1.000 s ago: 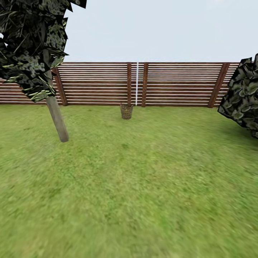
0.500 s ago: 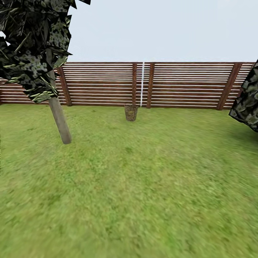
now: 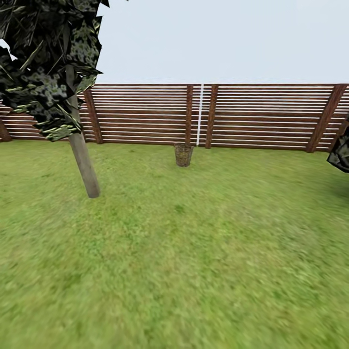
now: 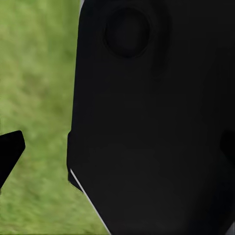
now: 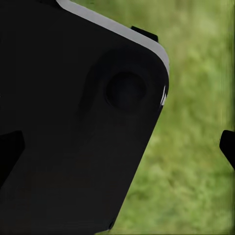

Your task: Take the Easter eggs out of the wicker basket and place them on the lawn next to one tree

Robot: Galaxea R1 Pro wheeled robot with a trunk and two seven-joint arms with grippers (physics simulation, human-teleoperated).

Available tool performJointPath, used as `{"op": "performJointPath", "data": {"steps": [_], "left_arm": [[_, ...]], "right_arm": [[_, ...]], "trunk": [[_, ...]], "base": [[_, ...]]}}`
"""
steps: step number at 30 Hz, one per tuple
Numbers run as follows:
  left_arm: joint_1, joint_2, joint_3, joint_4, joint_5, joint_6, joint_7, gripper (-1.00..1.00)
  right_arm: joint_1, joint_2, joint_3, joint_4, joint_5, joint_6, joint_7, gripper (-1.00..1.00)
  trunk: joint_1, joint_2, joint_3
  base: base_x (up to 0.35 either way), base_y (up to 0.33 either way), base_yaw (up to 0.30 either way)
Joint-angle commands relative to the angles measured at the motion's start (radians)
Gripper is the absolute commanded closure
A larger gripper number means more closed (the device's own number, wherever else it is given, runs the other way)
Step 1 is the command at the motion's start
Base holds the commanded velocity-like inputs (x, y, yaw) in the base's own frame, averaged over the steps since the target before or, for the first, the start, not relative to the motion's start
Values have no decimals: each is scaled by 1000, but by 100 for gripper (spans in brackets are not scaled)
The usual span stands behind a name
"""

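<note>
Wicker basket (image 3: 183, 154) is what I'm steering for: it stands upright on the lawn (image 3: 194, 252) straight ahead of me, a touch right of centre in the head view, just in front of the slatted fence (image 3: 145, 114) near its white post. A wide stretch of grass lies between me and it, so it is far beyond either arm's reach and neither arm is clearly nearer. I judge that driving comes first, before any arm work. I can't make out any eggs through the weave from here; the basket is too small in the picture.

A tree (image 3: 83, 162) with a pale trunk leans on the grass ahead to my left, well apart from the basket; it looks like a fair drop-off spot later.

Both wrist views show dark robot body over blurred grass, with dark tips at the edges. I cannot tell how far either claw is parted, and I see nothing held.
</note>
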Motion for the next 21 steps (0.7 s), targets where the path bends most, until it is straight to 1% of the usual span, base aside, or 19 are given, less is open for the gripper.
{"op": "performJointPath", "data": {"steps": [1, 8, 21], "left_arm": [[0, 0, 4, 0, 1, -2, 1, -100], [0, -1, 4, -1, 1, -2, 1, -100], [0, -1, 4, -1, 1, -2, 1, -100]], "right_arm": [[-1, 0, 1, 1, 3, -3, 0, -100], [-1, -6, 4, 1, 6, -2, 0, -100], [-1, -2, 1, 1, 4, -17, 0, -100]], "trunk": [[1, 0, -1], [1, 0, -1], [1, 0, -1]], "base": [[327, 0, 10], [327, 0, 1], [327, 0, 0]]}}
